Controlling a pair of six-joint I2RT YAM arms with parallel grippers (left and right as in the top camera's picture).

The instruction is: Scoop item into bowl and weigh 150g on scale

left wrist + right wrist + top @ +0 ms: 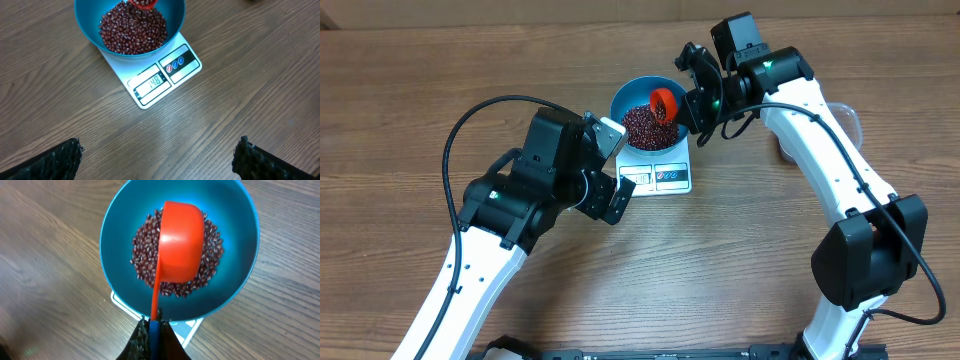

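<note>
Well, the left gripper hangs with fingers spread wide, holding nothing, and just ahead of it sits the scale, display showing 148. On it rides the blue bowl, beans heaped inside. Over to the right gripper: it is pinched tight on the handle of the orange scoop, which hangs tipped on its side just ahead of its fingers, over the beans. The danger now: another full scoop overshoots the target, a scoop leaning on the heap falsifies the reading, and a snag on the rim shoves the bowl off.
</note>
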